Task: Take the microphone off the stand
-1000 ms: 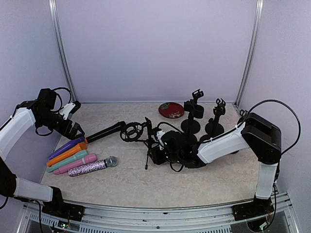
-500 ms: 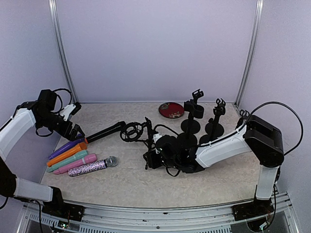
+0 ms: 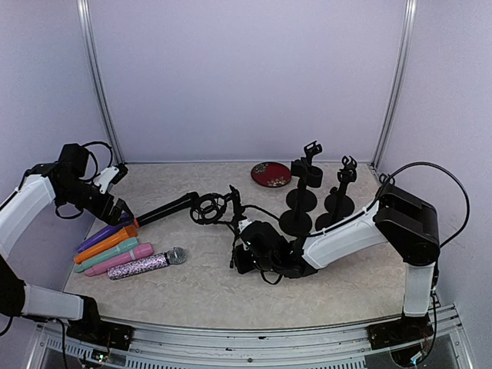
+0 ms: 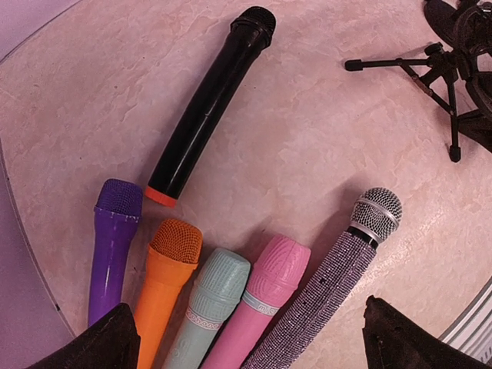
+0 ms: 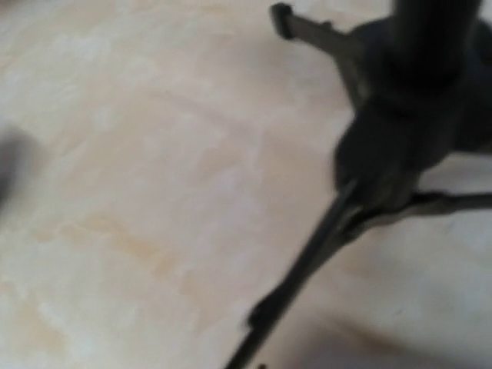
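The black microphone (image 3: 165, 208) (image 4: 207, 108) lies flat on the table, its head pointing toward the stand's ring mount (image 3: 211, 207) and apart from it in the left wrist view. The small black tripod stand (image 3: 232, 231) (image 4: 442, 73) (image 5: 400, 115) is upright. My left gripper (image 3: 115, 204) (image 4: 257, 346) hovers open over the row of microphones, holding nothing. My right gripper (image 3: 240, 258) sits low at the tripod's feet. Its fingers do not show in the blurred right wrist view, where the tripod's hub and legs take up the right half.
Purple (image 4: 111, 246), orange (image 4: 165, 284), mint (image 4: 211, 307), pink (image 4: 261, 300) and glittery silver-headed (image 4: 338, 284) microphones lie side by side at the left. Two round-based black stands (image 3: 300, 201) (image 3: 339, 197) and a red dish (image 3: 270, 174) are at the back right.
My right gripper has moved down and toward the front at the tripod's feet. The left arm and the black microphone have barely moved.
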Tool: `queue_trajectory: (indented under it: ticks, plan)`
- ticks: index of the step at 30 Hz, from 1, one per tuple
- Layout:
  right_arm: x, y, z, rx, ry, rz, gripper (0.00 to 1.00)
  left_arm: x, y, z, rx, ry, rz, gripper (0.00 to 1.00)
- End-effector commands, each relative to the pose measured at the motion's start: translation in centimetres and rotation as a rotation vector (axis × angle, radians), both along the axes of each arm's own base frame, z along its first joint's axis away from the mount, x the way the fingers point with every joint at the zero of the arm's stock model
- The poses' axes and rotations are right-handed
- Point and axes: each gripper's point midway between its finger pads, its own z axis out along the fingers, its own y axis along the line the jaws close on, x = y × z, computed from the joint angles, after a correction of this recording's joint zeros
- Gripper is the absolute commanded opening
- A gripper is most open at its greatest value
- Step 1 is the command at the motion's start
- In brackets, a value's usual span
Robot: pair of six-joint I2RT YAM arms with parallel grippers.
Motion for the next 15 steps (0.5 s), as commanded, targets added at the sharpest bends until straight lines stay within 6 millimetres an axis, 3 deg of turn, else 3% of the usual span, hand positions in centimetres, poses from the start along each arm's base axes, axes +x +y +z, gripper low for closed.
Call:
queue_trajectory:
  ticks: [1,8,15]
  plan:
    - [3.3,-2.8,-2.3,-0.097,0.003,-0.087,0.03,-0.3,0.2,0.1,0.012,-0.013,-0.003,0.99]
    - [9.0,-4.3,-1.5,-0.131,-0.039,-0.159,0.00,-0.6,0.5,0.1,0.027,-0.022,0.000,0.99]
    - [13.2,-4.5,-1.1,-0.170,-0.079,-0.168,0.00,-0.9,0.6,-0.1,0.042,-0.030,-0.005,0.99]
